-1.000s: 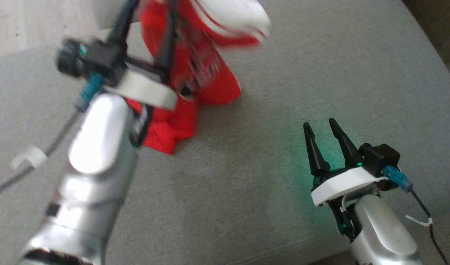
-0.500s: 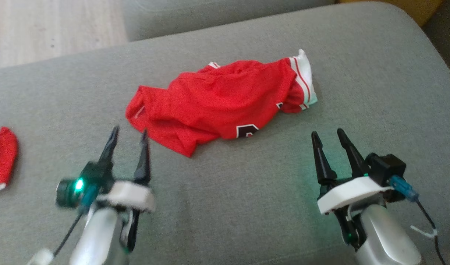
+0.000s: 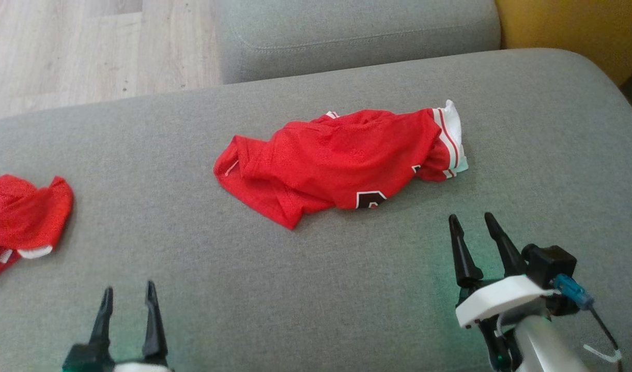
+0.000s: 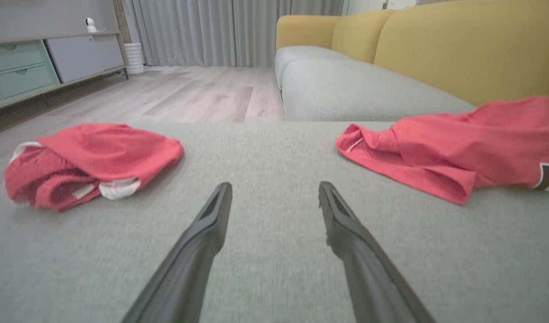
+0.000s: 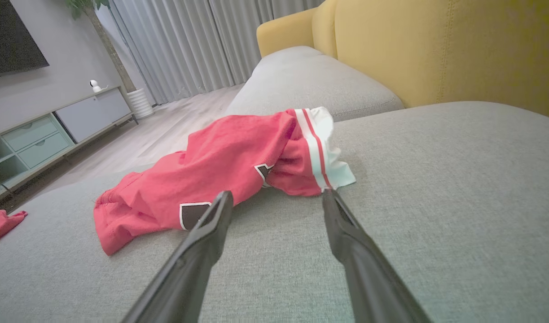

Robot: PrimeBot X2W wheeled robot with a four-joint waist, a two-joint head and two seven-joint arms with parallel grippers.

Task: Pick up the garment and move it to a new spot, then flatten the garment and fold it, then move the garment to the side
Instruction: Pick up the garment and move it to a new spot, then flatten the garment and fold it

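Red garment (image 3: 341, 170) crumpled on the grey cushion (image 3: 295, 289), past the middle toward the far edge, white striped hem at its right end. Left claw (image 3: 128, 287) at the near edge, spread wide, holding nothing. Right claw (image 3: 469, 217) toward the near right corner, likewise wide and empty, near the garment but apart. Second red cloth (image 3: 24, 217) bunched at the left edge.

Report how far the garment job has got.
Done, it seems: the move; the garment lies crumpled on the seat cushion. In hand: nothing; the left hand and right hand are open, short of it. Left: flattening, folding, moving it aside.
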